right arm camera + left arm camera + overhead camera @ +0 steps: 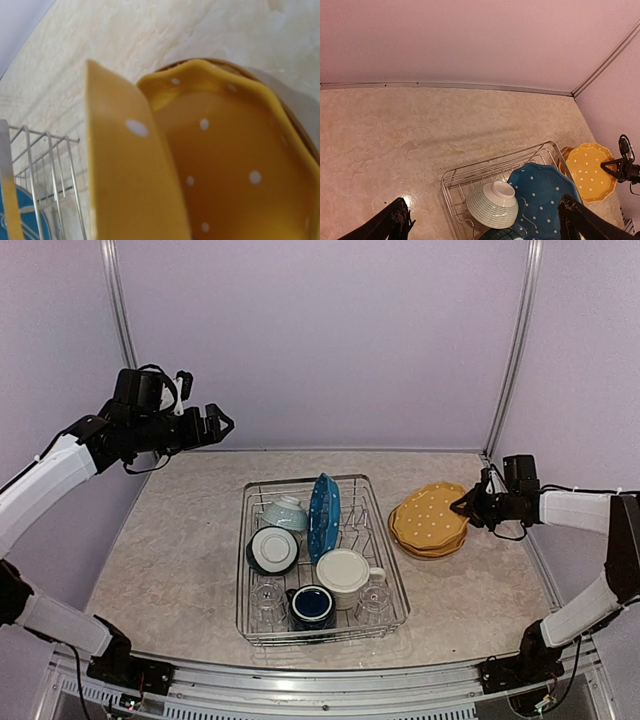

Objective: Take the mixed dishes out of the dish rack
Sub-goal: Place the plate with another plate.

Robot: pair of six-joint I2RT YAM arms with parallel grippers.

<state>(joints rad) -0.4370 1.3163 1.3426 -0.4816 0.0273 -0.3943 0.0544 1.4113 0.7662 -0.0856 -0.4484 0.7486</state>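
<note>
The dish rack (pixel 241 610) stands mid-table. It holds an upright blue dotted plate (pixel 324 515), two bowls (pixel 286 512) (pixel 272 549), a cream mug (pixel 345 575), a navy mug (pixel 313 606) and two clear glasses (pixel 268 598) (pixel 374 600). Yellow dotted plates (pixel 428 518) are stacked on the table right of the rack. My right gripper (pixel 466 506) is shut on the right rim of the top yellow plate (pixel 130 175), which tilts over the plate below (pixel 235 165); its fingers are hidden in the wrist view. My left gripper (pixel 218 424) hangs open, high above the far left, looking down on the rack (pixel 470 172) and an upturned bowl (pixel 492 205).
Purple walls close the back and both sides, with metal posts in the back corners. A bare marble tabletop (pixel 170 540) lies left of the rack. The metal rail at the near edge (pixel 320 680) carries both arm bases.
</note>
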